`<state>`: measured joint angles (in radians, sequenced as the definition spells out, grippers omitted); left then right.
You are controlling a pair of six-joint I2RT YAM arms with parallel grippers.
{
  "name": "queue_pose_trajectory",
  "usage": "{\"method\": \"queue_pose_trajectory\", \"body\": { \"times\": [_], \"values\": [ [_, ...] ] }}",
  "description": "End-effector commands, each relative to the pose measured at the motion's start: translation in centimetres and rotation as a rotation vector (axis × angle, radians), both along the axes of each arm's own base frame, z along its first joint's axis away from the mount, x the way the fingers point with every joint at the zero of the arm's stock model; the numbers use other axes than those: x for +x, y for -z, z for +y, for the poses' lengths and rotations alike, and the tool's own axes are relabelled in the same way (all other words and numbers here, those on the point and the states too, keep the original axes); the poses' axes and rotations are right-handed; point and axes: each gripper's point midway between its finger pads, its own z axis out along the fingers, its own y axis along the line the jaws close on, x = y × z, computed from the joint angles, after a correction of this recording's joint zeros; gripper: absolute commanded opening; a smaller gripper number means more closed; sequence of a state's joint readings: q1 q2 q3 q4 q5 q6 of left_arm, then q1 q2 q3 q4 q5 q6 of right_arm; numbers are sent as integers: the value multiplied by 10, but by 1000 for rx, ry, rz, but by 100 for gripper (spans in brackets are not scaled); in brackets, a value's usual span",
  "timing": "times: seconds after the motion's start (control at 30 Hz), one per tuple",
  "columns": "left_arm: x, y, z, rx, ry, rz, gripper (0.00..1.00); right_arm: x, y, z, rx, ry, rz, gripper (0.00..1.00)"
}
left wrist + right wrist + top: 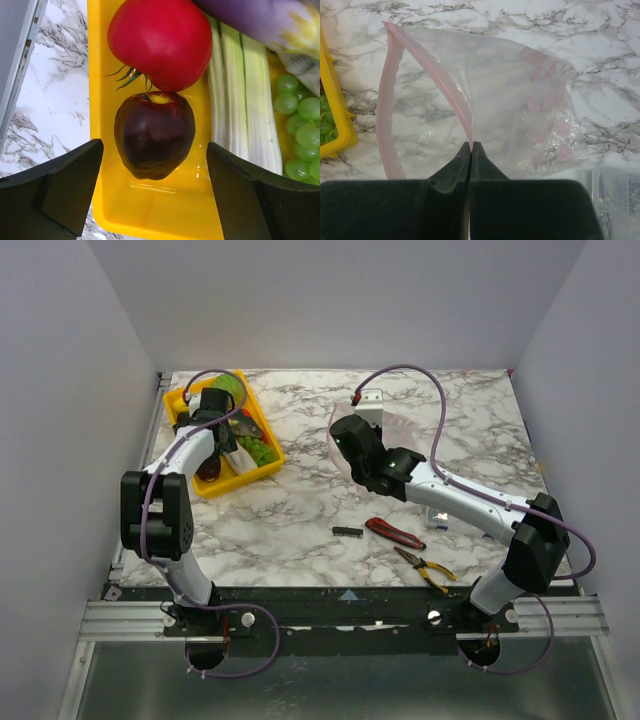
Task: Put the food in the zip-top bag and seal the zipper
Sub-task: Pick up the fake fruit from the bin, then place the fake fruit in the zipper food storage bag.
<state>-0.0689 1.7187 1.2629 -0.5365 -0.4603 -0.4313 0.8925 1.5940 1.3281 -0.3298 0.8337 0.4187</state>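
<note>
The tray (150, 210) was yellow, the tomato (160, 40) red, the apple (155, 135) dark maroon, the grapes (300, 135) green; the clear bag (520, 100) had a pink zipper (386, 115).

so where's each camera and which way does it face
top external: above and behind the arms, looking down at the marble table; both show
left wrist: on the left arm, facing into the yellow tray at a dark red apple; open left gripper shows
right wrist: on the right arm, facing the zip-top bag; right gripper shut on its zipper
shared: the tray, in all three
</note>
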Motion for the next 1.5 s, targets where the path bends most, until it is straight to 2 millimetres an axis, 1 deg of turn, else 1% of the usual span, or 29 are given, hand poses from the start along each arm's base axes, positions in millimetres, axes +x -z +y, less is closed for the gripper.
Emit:
{"method": "queue_pose_trajectory", "body": {
  "times": [0.0, 0.17, 0.4, 0.53, 0.6, 0.63, 0.73, 0.8, 0.9, 0.97, 1.03, 1.07, 1.13, 1.2, 1.27, 1.3, 1.33, 1.37, 1.4, 1.43, 1.47],
  "values": [
    [2, 10, 6, 5, -21, 34, 86, 2, 2, 5, 26, -10, 5, 0],
    [4, 18, 8, -12, -17, 66, 84, 3, 4, 8, 29, -17, 13, 0],
    [6, 26, 6, -35, 4, 105, 77, 2, 0, 8, 34, -21, 13, 0],
    [5, 30, 6, -49, 7, 125, 67, 3, 0, 9, 36, -22, 14, 0],
    [4, 27, 4, -59, 3, 114, 60, 3, 0, 9, 34, -24, 17, 0],
    [5, 24, 3, -67, 4, 98, 54, 3, 0, 9, 34, -24, 17, 0],
    [4, 10, 3, -71, -1, 53, 26, 3, 0, 10, 34, -22, 17, 0],
    [3, -3, 3, -74, -4, 11, 18, 3, 1, 10, 34, -23, 19, 0],
    [3, -24, -2, -105, 5, -54, 12, 4, 3, 13, 40, -26, 24, 0],
    [1, -39, -10, -136, 23, -98, 8, 4, 4, 14, 40, -27, 27, 0],
    [1, -57, -24, -179, 78, -146, 3, 4, 6, 15, 42, -29, 31, 0],
    [1, -68, -37, -217, 132, -170, 0, 4, 6, 16, 46, -30, 33, 0],
    [-2, -89, -70, -301, 276, -223, 0, 4, 6, 17, 59, -30, 35, 0],
    [-10, -111, -108, -396, 440, -301, 0, 4, 5, 20, 76, -35, 35, 0],
    [-24, -137, -145, -485, 590, -396, 0, 4, 3, 22, 91, -39, 36, 0],
    [-33, -153, -161, -537, 656, -447, 0, 4, 2, 23, 97, -41, 36, 0],
    [-46, -163, -177, -595, 719, -475, 0, 4, 0, 24, 107, -44, 34, 0],
    [-58, -179, -188, -650, 770, -524, 0, 5, -3, 24, 115, -44, 30, 0],
    [-72, -185, -199, -715, 809, -542, 0, 4, -4, 25, 125, -45, 29, 0],
    [-83, -197, -205, -762, 842, -588, 0, 4, -5, 25, 134, -47, 29, 0],
    [-97, -199, -213, -828, 879, -606, 0, 3, -6, 26, 146, -52, 26, 0]
  ]
}}
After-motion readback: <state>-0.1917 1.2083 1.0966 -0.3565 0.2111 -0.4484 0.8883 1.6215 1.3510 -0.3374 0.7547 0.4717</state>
